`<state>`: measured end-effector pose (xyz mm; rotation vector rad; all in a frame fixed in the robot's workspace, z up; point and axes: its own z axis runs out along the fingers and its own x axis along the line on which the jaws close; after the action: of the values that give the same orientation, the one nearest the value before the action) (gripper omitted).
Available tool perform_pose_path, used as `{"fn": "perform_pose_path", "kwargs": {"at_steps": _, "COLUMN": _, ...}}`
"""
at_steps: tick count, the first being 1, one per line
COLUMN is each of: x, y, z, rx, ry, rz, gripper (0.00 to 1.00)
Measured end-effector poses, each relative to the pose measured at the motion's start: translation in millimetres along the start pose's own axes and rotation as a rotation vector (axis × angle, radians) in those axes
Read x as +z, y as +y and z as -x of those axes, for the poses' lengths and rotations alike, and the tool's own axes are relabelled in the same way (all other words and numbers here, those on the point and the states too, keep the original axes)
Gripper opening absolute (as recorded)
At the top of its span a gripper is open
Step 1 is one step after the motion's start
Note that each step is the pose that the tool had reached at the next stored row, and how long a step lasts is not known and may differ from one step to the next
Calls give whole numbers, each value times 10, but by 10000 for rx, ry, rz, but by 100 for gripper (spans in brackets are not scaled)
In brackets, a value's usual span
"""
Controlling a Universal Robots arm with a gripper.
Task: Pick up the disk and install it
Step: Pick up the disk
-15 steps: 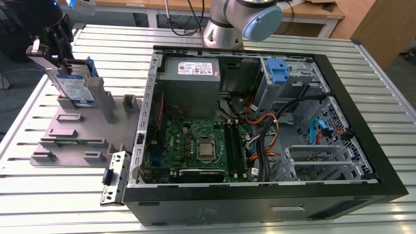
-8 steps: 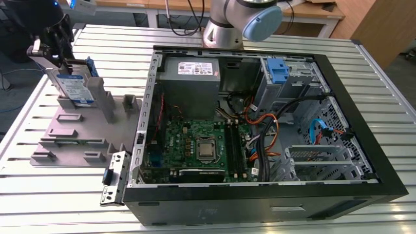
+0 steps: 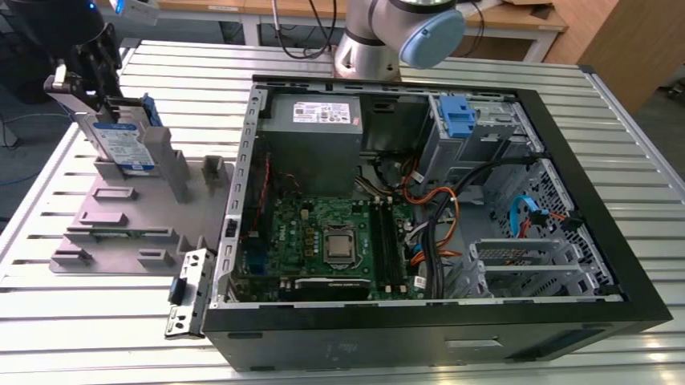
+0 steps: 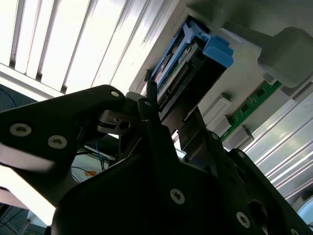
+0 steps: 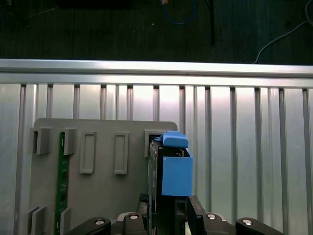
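Vertically poised, the gripper (image 3: pixel 111 99) clamps the upright disk (image 3: pixel 121 141) by its top edge in the grey holder (image 3: pixel 118 210).

Flat silver disk (image 3: pixel 120 143), white-and-blue label, blue side rails. Stands upright on edge in a grey holder (image 3: pixel 107 216), directly under the pincer (image 3: pixel 99 103), top edge meeting it.

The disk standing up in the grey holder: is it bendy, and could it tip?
Probably stiff: the disk looks like a flat metal slab with blue plastic rails. Likely heavy for its size, being metal. It stands on its narrow edge in the grey holder, so outside that slot a bump could tip it.
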<state>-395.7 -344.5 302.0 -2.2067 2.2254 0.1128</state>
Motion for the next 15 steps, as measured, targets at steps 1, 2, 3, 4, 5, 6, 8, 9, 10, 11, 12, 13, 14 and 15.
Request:
{"fn": "perform_pose_path", "kwargs": {"at_steps": 1, "x": 0, "y": 0, "z": -1, "rx": 0, "ry": 0, "rz": 0, "gripper": 44}}
{"fn": "perform_pose_path", "kwargs": {"at_steps": 2, "x": 0, "y": 0, "z": -1, "rx": 0, "ry": 0, "rz": 0, "gripper": 44}}
{"fn": "perform_pose_path", "kwargs": {"at_steps": 3, "x": 0, "y": 0, "z": -1, "rx": 0, "ry": 0, "rz": 0, "gripper": 44}}
{"fn": "perform_pose_path", "kwargs": {"at_steps": 4, "x": 0, "y": 0, "z": -1, "rx": 0, "ry": -1, "rz": -1, "gripper": 44}}
{"fn": "perform_pose_path", "kwargs": {"at_steps": 5, "x": -2, "y": 1, "z": -1, "rx": 0, "ry": -1, "rz": -1, "gripper": 44}}
{"fn": "perform_pose_path", "kwargs": {"at_steps": 6, "x": -8, "y": 1, "z": -1, "rx": 0, "ry": 0, "rz": 1, "gripper": 44}}
{"fn": "perform_pose_path", "kwargs": {"at_steps": 8, "x": -11, "y": 1, "z": 0, "rx": 0, "ry": -1, "rz": -1, "gripper": 44}}
{"fn": "perform_pose_path", "kwargs": {"at_steps": 9, "x": -11, "y": 0, "z": 0, "rx": 0, "ry": -1, "rz": -2, "gripper": 44}}
{"fn": "perform_pose_path", "kwargs": {"at_steps": 10, "x": -12, "y": 0, "z": 0, "rx": 0, "ry": -1, "rz": -2, "gripper": 44}}
{"fn": "perform_pose_path", "kwargs": {"at_steps": 11, "x": -12, "y": 0, "z": 0, "rx": 0, "ry": -1, "rz": -1, "gripper": 44}}
{"fn": "perform_pose_path", "kwargs": {"at_steps": 12, "x": -12, "y": 0, "z": 0, "rx": 0, "ry": -1, "rz": -1, "gripper": 44}}
{"fn": "perform_pose_path", "kwargs": {"at_steps": 13, "x": -12, "y": -3, "z": 0, "rx": -1, "ry": 0, "rz": 0, "gripper": 44}}
{"fn": "perform_pose_path", "kwargs": {"at_steps": 14, "x": -9, "y": -7, "z": 0, "rx": -1, "ry": 0, "rz": -1, "gripper": 44}}
{"fn": "perform_pose_path", "kwargs": {"at_steps": 15, "x": -5, "y": -9, "z": 0, "rx": -1, "ry": 0, "rz": 0, "gripper": 44}}
